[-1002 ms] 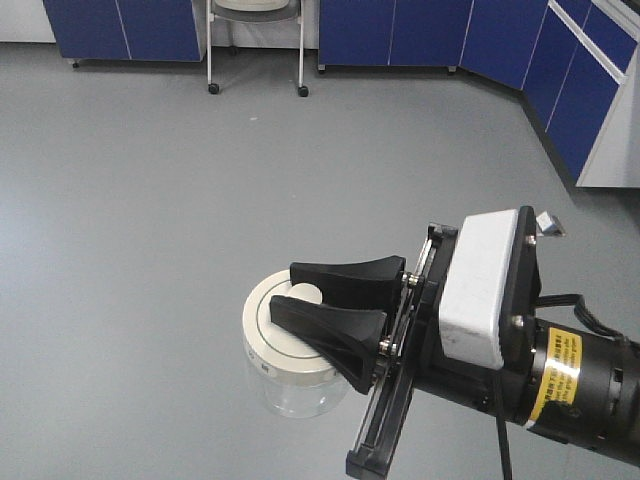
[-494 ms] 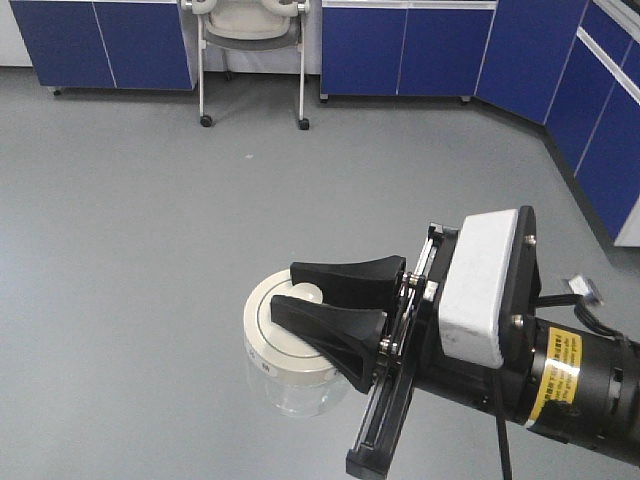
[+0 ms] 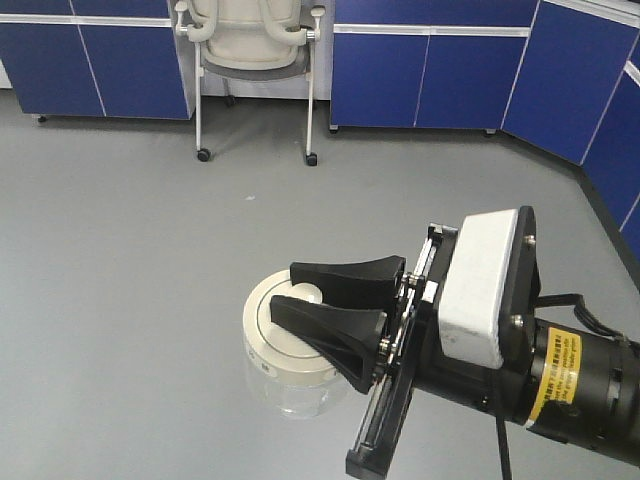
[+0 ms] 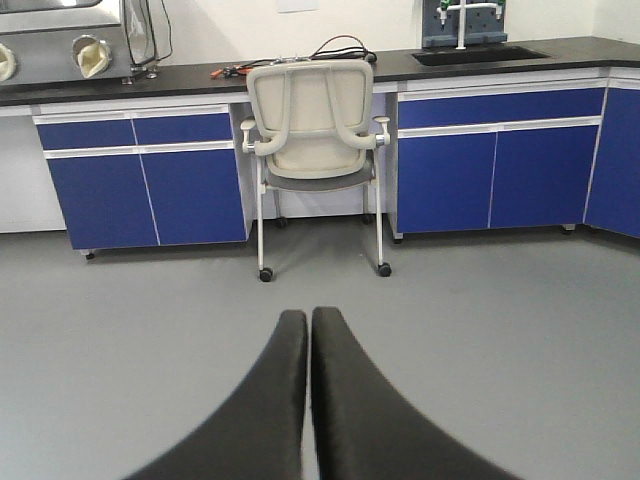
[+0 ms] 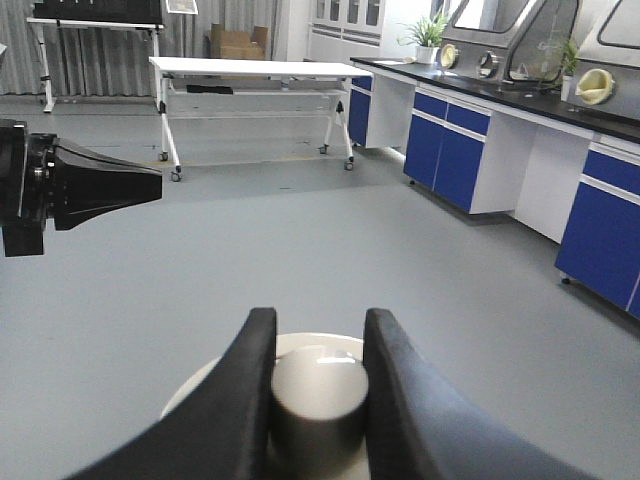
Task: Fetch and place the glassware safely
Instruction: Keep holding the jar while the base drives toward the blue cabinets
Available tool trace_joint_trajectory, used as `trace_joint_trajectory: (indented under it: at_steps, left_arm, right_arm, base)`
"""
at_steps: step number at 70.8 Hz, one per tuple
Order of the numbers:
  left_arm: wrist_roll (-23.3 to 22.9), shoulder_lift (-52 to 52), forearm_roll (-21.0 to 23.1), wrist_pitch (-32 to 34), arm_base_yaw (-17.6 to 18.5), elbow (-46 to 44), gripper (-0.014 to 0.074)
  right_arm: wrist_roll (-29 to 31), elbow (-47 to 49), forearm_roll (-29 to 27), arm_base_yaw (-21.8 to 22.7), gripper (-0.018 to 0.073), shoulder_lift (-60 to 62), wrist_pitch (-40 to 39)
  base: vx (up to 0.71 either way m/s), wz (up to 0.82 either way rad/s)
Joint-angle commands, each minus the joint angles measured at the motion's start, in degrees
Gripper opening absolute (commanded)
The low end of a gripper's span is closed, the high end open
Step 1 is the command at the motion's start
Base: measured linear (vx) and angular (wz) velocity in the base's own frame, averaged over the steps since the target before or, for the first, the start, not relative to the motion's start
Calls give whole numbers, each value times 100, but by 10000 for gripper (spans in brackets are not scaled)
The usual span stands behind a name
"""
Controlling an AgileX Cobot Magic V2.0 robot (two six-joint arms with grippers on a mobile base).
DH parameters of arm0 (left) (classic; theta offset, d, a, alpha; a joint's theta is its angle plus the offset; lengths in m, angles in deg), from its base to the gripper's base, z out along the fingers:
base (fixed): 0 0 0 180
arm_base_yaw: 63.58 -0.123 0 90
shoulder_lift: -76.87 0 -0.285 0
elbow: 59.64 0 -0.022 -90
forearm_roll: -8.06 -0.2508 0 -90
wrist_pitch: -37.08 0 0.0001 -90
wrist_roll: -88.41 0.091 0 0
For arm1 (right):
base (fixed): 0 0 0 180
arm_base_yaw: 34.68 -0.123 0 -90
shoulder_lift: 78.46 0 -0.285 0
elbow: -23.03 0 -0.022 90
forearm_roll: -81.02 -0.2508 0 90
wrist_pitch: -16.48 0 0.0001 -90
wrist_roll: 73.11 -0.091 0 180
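Note:
The glassware is a small clear glass jar (image 3: pixel 288 388) with a round off-white lid (image 3: pixel 268 335), hanging above the grey floor. My right gripper (image 3: pixel 285 288) is shut on the lid's central knob (image 5: pixel 318 390), one black finger on each side; the glass body is hidden in the right wrist view. In the left wrist view my left gripper (image 4: pixel 308 316) is shut with nothing between its fingers. Its black tip (image 5: pixel 155 184) pokes in at the left edge of the right wrist view, apart from the jar.
An off-white wheeled chair (image 3: pixel 255 40) stands ahead against blue base cabinets (image 3: pixel 430 70) under a dark counter (image 4: pixel 480 55). A white folding table (image 5: pixel 255 68) and more blue cabinets (image 5: pixel 450 150) show in the right wrist view. Open grey floor (image 3: pixel 130 250) lies between.
The chair and cabinets have slid down and grown larger in the front view, so the view has shifted toward them. The right gripper still holds the jar in the same pose.

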Motion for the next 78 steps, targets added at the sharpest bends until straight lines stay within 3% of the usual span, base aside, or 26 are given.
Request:
trace_joint_trajectory:
  at_steps: [1,78]
  left_arm:
    - [-58,66,15,407,30,-154,-7]
    - [-58,66,15,407,30,-154,-7]
  right_arm:
    - [44,190,-245,-8,0,151,-433]
    - [44,190,-245,-8,0,151,-433]
  base:
    - [57,0]
    - [48,1]
